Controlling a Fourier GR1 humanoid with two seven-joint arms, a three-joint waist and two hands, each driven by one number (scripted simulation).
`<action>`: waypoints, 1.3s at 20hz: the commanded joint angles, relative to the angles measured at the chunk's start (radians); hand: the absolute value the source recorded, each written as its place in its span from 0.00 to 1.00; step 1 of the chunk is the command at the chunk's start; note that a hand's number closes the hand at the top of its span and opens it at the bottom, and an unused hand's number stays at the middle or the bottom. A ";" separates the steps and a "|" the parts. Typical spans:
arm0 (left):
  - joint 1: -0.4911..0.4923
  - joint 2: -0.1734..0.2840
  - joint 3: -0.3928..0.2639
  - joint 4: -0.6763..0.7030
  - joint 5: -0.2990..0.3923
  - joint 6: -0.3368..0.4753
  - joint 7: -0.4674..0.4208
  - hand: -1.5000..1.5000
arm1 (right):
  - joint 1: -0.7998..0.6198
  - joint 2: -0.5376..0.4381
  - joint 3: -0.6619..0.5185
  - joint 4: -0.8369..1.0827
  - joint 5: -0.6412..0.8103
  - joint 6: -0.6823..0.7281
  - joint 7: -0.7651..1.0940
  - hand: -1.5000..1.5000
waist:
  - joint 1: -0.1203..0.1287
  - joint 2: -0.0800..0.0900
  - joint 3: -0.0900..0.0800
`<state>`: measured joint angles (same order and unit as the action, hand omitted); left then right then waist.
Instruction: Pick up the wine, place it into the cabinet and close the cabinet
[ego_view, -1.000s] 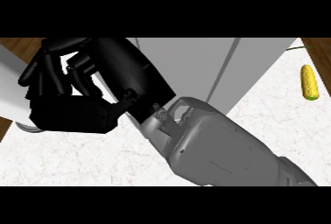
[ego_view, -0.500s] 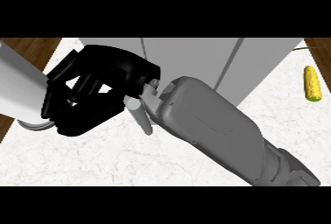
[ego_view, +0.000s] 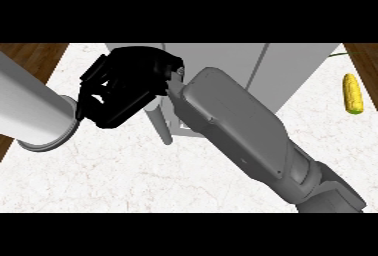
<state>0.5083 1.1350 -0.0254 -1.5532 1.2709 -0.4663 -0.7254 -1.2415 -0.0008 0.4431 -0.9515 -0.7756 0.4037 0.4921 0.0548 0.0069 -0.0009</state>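
- The right hand sits at upper left, in front of the grey cabinet; its fingers are curled, but I cannot tell whether they hold anything
- The wine is nowhere I can make out
- A grey cylinder crosses the left edge
- A corn cob lies on the white bench at far right, well apart from the hand

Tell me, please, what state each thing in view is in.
cabinet: seam visible, open or closed unclear.
right hand: at the cabinet front; grip hidden.
corn: lying on the counter, untouched.
pale cylinder: at the left, identity unclear.
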 joint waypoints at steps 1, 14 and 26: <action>0.009 -0.036 0.030 -0.015 -0.009 -0.036 -0.016 0.00 | 0.001 0.001 -0.022 0.086 -0.060 0.084 -0.069 1.00 | -0.007 -0.002 0.001; -0.007 -0.084 0.082 0.006 -0.046 -0.062 0.050 0.00 | -0.062 -0.076 -0.127 0.311 -0.004 0.125 -0.210 1.00 | -0.010 0.008 -0.001; -0.027 -0.096 0.086 -0.036 -0.075 -0.029 0.091 0.00 | -0.018 -0.145 -0.140 0.295 0.083 -0.003 -0.348 1.00 | -0.027 0.009 0.000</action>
